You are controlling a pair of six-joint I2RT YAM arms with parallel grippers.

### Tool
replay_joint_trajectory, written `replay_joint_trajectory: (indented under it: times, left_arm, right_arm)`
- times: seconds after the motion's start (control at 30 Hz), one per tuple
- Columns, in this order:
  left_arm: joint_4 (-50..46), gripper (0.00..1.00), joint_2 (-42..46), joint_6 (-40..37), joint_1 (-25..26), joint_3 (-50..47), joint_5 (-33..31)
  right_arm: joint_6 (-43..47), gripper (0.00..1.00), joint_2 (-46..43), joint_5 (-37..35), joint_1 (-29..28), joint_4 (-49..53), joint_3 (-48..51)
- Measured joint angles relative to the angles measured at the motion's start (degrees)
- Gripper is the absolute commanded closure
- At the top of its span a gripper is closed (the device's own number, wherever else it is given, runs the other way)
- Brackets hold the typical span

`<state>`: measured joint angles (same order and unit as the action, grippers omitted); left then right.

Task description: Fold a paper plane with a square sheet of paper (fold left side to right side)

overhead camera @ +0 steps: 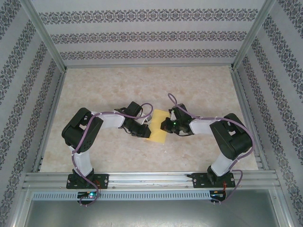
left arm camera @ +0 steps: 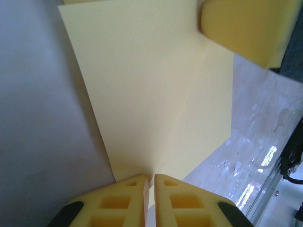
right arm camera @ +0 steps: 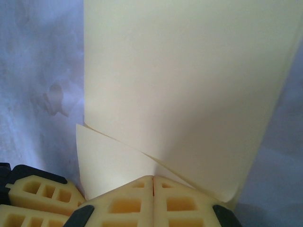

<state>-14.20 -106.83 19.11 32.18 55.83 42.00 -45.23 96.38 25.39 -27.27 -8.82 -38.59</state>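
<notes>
One sheet (overhead camera: 158, 126) — marbled table (overhead camera: 199, 90) around

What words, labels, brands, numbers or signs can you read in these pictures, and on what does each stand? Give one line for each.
No readable text anywhere.
square sheet of paper: plain pale yellow, unmarked on every face shown.
wall: bands of repeating ornament, no letters.
small boards at the arm bases: too small to tell whether they carry any marking.

We see the square sheet of paper (overhead camera: 157, 126), pale yellow (quite unmarked), doubled into two loose layers near the middle of the table (overhead camera: 142, 90).
</notes>
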Motion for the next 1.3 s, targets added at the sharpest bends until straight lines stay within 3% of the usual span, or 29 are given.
replay_joint_trajectory:
  times: [0.57, 0.73, 0.9, 1.3]
  left_arm:
    - [2.7, 0.88, 0.4, 2.4, 0.0, -1.4, 0.7]
    - [4.4, 0.87, 1.0, 4.1, 0.0, -2.5, 0.6]
    - [5.5, 0.88, 1.3, 5.6, 0.0, -3.1, 0.4]
    - [5.8, 0.87, 1.3, 6.3, 0.0, -3.2, 0.4]
  right_arm:
    - [2.6, 1.0, -3.5, 1.5, 8.1, 3.0, 1.0]
    - [3.0, 1.0, -7.8, 0.7, 6.4, 4.3, 1.0]
    - [1.6, 1.0, -8.5, 0.5, 0.7, 4.1, 0.9]
    - [0.0, 1.0, -0.5, -0.2, -2.9, 2.2, -4.4]
